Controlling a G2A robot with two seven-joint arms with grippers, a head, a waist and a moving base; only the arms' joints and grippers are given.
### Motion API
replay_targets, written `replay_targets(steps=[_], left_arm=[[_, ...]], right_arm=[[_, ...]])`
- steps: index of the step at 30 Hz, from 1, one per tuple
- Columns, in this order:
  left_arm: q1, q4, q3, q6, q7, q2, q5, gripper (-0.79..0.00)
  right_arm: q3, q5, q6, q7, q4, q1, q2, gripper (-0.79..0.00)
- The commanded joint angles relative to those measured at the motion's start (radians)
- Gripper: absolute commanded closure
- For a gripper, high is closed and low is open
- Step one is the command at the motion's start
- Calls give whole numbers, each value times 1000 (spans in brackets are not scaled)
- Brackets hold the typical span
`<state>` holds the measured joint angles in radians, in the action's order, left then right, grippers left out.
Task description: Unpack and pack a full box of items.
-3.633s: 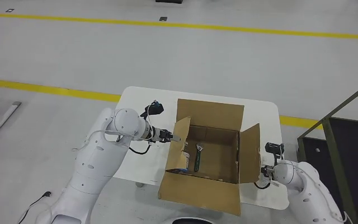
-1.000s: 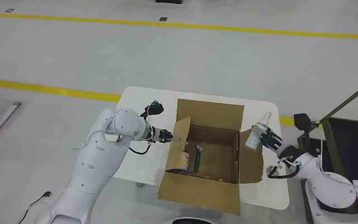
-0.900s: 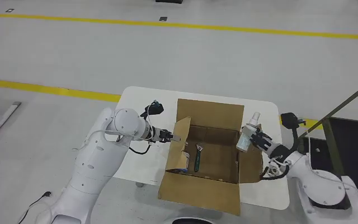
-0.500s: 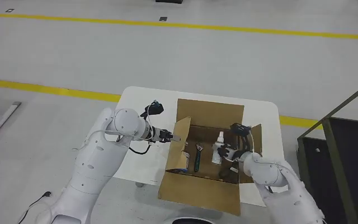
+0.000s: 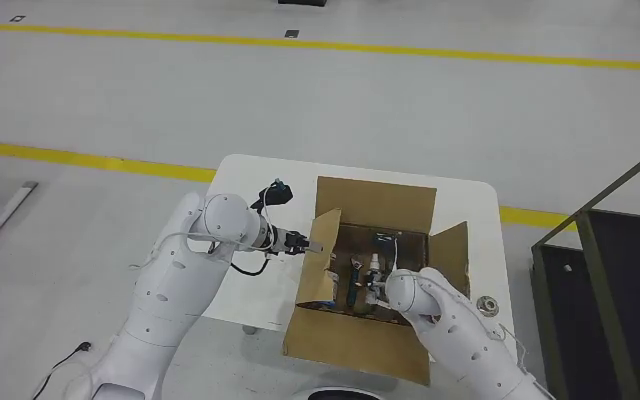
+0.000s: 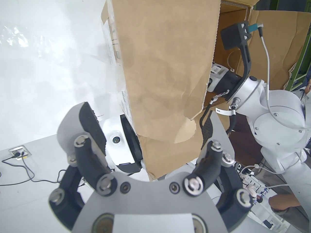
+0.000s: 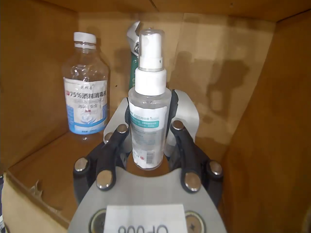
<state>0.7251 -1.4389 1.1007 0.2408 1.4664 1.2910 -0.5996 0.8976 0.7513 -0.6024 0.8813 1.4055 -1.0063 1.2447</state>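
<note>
An open cardboard box [image 5: 377, 205] stands on the white table [image 5: 250, 190]. My right gripper [image 7: 149, 117] is down inside the box [image 7: 255, 98], shut on a clear spray bottle [image 7: 148, 112] with a white pump head, held on its side. In the top view that gripper [image 5: 376, 282] and spray bottle [image 5: 373, 265] are mid-box. Beside it lie a clear bottle [image 7: 85, 86] with a blue label and a green-handled wrench [image 7: 133, 56]. My left gripper [image 6: 150, 124] is open at the box's left flap [image 6: 165, 61], its fingers [image 6: 92, 127] either side of the flap's lower corner.
A small round metal part [image 5: 487, 303] lies on the table right of the box. A dark green frame [image 5: 590, 260] stands past the table's right edge. Bare table shows left of and behind the box.
My right arm carried the spray bottle from the right of the box, over the right flap and down inside. The left arm has stayed at the left flap.
</note>
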Motion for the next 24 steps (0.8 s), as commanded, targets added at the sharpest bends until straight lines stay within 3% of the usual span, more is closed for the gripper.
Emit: replay_targets(steps=[1,3,4,9,16,20,23,24], left_arm=[[0,0,0,0,0,0,0,-785],[0,0,0,0,0,0,0,-785],[0,0,0,0,0,0,0,-785],[0,0,0,0,0,0,0,-785],[0,0,0,0,0,0,0,-785],[0,0,0,0,0,0,0,-785],[0,0,0,0,0,0,0,-785],[0,0,0,0,0,0,0,-785]], right_arm=[[-24,-4,-6,3,-35,21,10,0],[-46,-7,-16,0,-68,40,21,-225],[-56,-9,-15,3,-82,49,27,-289],[-81,-34,-18,-14,-141,80,49,-388],[-84,-52,-11,-31,-175,95,64,-388],[-57,-61,7,-47,-127,84,61,-360],[5,-41,26,-60,2,50,42,-228],[38,-34,37,-58,60,26,31,-114]])
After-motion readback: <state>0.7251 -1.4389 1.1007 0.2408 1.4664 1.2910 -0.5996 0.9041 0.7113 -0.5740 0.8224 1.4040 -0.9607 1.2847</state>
